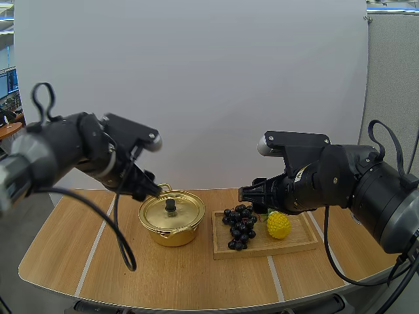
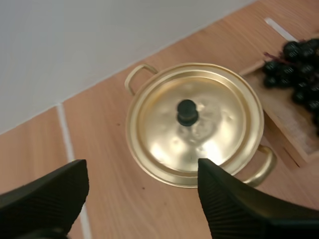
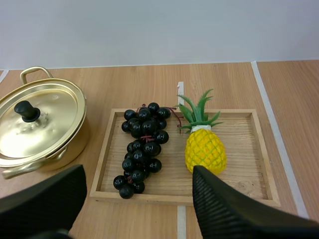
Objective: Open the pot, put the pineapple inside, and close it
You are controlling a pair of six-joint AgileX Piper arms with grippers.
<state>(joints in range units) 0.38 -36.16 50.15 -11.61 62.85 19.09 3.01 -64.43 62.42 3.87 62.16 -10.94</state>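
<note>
Clearly apart, pineapple [image 3: 205, 149] lies beyond right fingers [image 3: 227, 211].

Gold pot [image 3: 50, 124]; yellow pineapple [image 3: 205, 149]; black grapes [image 3: 142, 144]

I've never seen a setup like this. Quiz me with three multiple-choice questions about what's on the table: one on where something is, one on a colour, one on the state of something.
1. Where does the pineapple lie?
A) on the floor
B) in the wooden tray, next to the grapes
C) lifted in the air

2. What colour is the knob on the lid?
A) red
B) white
C) black

3. How is the pot?
A) closed, with the lid on
B) open, with the lid beside it
C) tipped on its side

Answers:
1 B: it rests on the tray's floor beside the grapes.
2 C: the knob is black against the golden lid.
3 A: the pot stands upright and the lid sits flat on its rim.
</note>
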